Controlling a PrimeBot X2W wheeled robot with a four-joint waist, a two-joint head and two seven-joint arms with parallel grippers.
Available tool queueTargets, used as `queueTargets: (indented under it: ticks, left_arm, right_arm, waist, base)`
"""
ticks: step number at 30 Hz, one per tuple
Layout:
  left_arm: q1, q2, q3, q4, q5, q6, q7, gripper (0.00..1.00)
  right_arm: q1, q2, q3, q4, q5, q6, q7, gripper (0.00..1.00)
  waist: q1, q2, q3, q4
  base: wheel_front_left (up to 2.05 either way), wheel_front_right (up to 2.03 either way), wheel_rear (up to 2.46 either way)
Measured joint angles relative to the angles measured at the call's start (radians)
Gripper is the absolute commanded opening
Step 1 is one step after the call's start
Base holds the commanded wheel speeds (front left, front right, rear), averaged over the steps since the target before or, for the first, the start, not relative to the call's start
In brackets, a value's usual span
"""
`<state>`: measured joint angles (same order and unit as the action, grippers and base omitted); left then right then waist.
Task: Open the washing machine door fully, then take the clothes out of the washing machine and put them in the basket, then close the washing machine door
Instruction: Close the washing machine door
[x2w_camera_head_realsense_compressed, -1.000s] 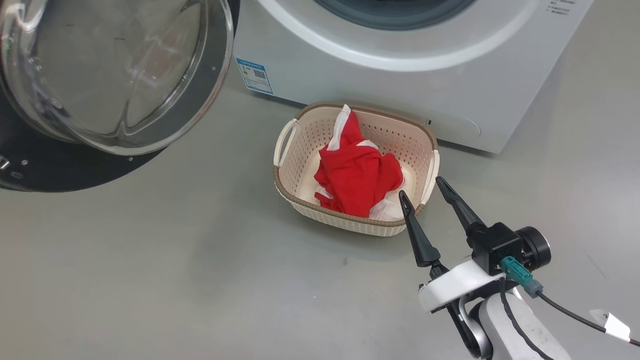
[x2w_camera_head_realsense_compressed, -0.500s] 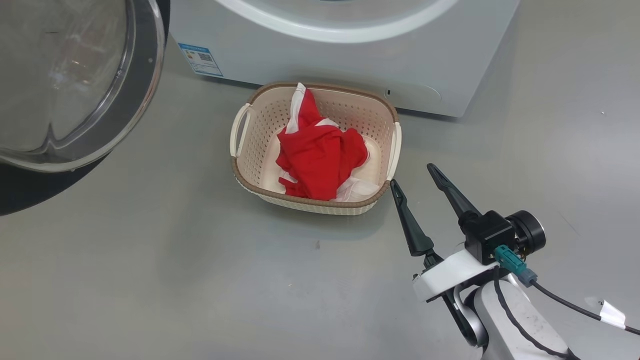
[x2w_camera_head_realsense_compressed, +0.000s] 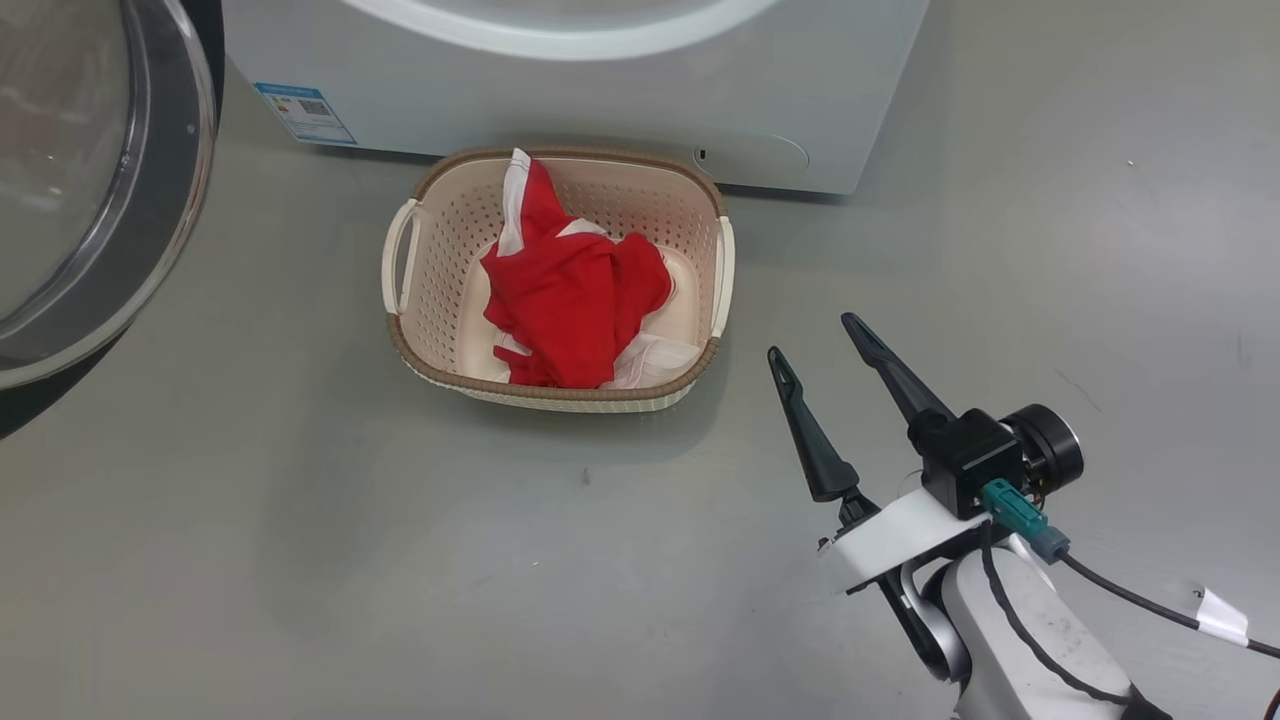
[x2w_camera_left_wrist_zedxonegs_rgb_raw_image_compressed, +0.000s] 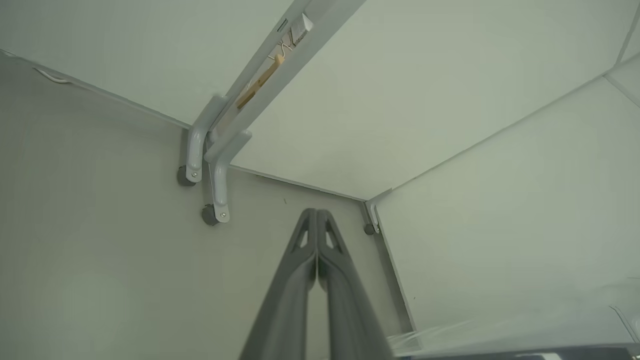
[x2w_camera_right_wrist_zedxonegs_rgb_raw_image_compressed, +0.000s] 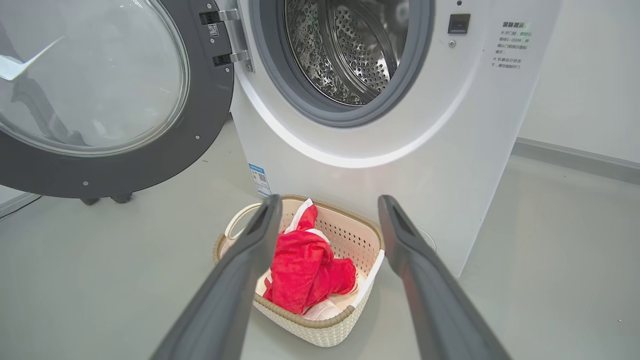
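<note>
change: right gripper (x2w_camera_head_realsense_compressed: 812, 337), jaws spread and empty, has backed clear of the small cream perforated basket (x2w_camera_head_realsense_compressed: 560, 396) | crumpled red-and-white garment (x2w_camera_head_realsense_compressed: 570, 300) sits in it | left gripper (x2w_camera_left_wrist_zedxonegs_rgb_raw_image_compressed: 316, 213) pinched together, empty | guess only the black-rimmed round glass door (x2w_camera_right_wrist_zedxonegs_rgb_raw_image_compressed: 210, 115), hanging wide open, needs shutting now

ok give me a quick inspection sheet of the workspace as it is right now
surface: grey floor, smooth, slightly glossy
job's things: washing machine door swung wide open; drum looks empty; red clothes lie in the basket in front of the washing machine
clutter: nothing seen
grippers: right gripper open, empty, beside the basket; left gripper shut, holding nothing
cables: black cable with a white tag trails behind the right gripper
surroundings: pale walls; a white frame on wheels
</note>
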<state>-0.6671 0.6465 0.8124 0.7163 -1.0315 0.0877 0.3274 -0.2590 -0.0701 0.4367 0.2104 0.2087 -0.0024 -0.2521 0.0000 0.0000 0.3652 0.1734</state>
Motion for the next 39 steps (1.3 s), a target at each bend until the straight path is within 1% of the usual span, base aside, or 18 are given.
queueTargets:
  ticks: [2, 6, 11, 15, 21, 26, 39]
  left_arm:
    - [-0.023, 0.000, 0.002, 0.025, -0.009, 0.012, 0.021, 0.00]
    - [-0.069, 0.001, 0.027, 0.070, -0.054, 0.018, 0.060, 0.00]
    - [-0.092, 0.011, 0.027, 0.119, -0.057, 0.021, 0.099, 0.00]
    - [-0.113, 0.016, 0.022, 0.144, -0.060, 0.021, 0.126, 0.00]
    - [-0.137, 0.021, 0.017, 0.182, -0.077, 0.021, 0.178, 0.00]
    - [-0.154, 0.020, -0.015, 0.211, -0.085, 0.021, 0.249, 0.00]
    - [-0.171, 0.041, -0.028, 0.251, -0.120, 0.020, 0.354, 0.00]
  right_arm:
    - [0.000, 0.000, -0.007, -0.001, 0.000, -0.001, 0.000, 1.00]
    - [0.000, 0.000, -0.007, -0.001, 0.000, -0.001, 0.000, 1.00]
    - [-0.001, 0.001, -0.007, -0.001, -0.001, -0.002, 0.000, 1.00]
    - [-0.004, 0.002, -0.007, -0.001, -0.002, -0.009, 0.000, 1.00]
    - [-0.006, 0.003, -0.004, -0.001, -0.012, -0.009, 0.000, 1.00]
    - [-0.013, 0.003, -0.002, 0.000, -0.018, -0.009, 0.000, 1.00]
    - [-0.020, 0.003, -0.006, 0.002, -0.018, -0.009, 0.000, 1.00]
  waist:
    - [0.0000, 0.0000, 0.005, -0.005]
    - [0.0000, 0.0000, 0.011, -0.010]
    - [0.0000, 0.0000, 0.016, -0.012]
    - [0.0000, 0.0000, 0.020, -0.011]
    - [0.0000, 0.0000, 0.023, -0.010]
    - [0.0000, 0.0000, 0.026, -0.010]
    - [0.0000, 0.0000, 0.026, -0.012]
  base:
    - [0.00, 0.00, 0.00]
    - [0.00, 0.00, 0.00]
    - [0.00, 0.00, 0.00]
    - [0.00, 0.00, 0.00]
    - [0.00, 0.00, 0.00]
    - [0.00, 0.00, 0.00]
    - [0.00, 0.00, 0.00]
